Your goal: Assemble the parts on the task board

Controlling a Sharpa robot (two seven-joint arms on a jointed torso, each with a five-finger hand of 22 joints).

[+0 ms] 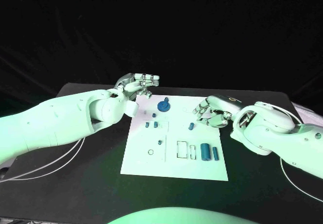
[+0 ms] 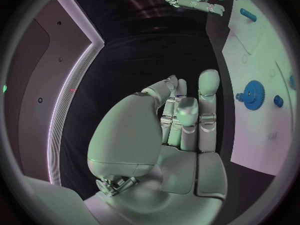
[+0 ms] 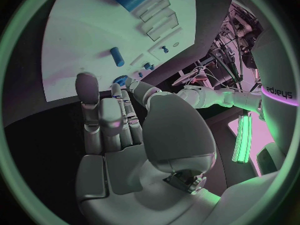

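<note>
The white task board [image 1: 138,163] lies mid-table. On it are a blue gear [image 1: 164,106], two small blue parts [image 1: 150,124], a blue peg [image 1: 191,126], a tiny part [image 1: 158,141] and two blue cylinders [image 1: 210,152]. My left hand [image 1: 138,84] hangs raised off the board's far left corner, beside the gear [image 2: 253,95]. Its thumb stands a little apart from its fingers [image 2: 187,115], and nothing is between them. My right hand [image 1: 213,112] hovers at the board's far right edge, fingers curled with nothing in them, just beyond the peg [image 3: 117,56].
Empty outlined slots [image 1: 182,149] and a ring outline [image 1: 151,152] mark the board's near half. The black table [image 1: 74,177] surrounds the board. White cables [image 1: 60,163] trail under the left arm.
</note>
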